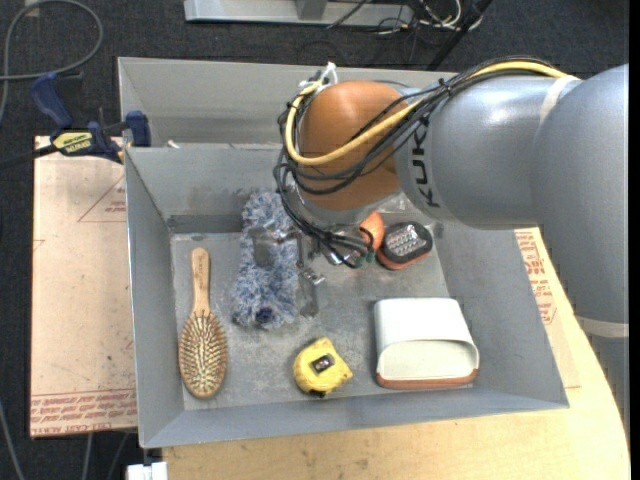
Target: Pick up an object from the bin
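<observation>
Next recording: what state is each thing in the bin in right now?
Wooden hairbrush: flat, bristles up, untouched.
Blue fluffy cloth: bunched mid-bin, gripper low over it.
Yellow tape measure: lying flat, tape retracted.
White case: flat, untouched.
Orange-and-black tool: partly hidden beneath the arm.

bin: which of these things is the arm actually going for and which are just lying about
In the job:
blue fluffy duster, mid-bin, directly under the arm

Lying about:
wooden hairbrush, left
yellow tape measure, front
white box, right
orange-and-black tool, partly under the arm
</observation>
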Controlling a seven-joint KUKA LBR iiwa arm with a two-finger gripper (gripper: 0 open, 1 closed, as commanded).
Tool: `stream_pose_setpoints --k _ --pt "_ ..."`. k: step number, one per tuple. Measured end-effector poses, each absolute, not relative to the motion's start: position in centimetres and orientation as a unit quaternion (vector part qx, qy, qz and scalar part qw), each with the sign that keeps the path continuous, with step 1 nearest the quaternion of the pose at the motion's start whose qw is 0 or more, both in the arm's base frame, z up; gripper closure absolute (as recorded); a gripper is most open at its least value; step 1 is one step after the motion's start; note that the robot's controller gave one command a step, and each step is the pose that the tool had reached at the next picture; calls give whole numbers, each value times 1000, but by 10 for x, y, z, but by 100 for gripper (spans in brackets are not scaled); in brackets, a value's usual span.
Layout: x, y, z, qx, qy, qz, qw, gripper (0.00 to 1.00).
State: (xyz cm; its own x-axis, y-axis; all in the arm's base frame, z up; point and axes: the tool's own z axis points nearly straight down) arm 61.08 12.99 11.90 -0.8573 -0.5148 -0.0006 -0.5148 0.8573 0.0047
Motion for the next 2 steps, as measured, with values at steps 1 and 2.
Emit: stream_pose_setpoints --k 1,2 --pt "615 121 84 320 -947 -2 -1 0" --pt "625 117 72 355 -935 -4 -4 100"
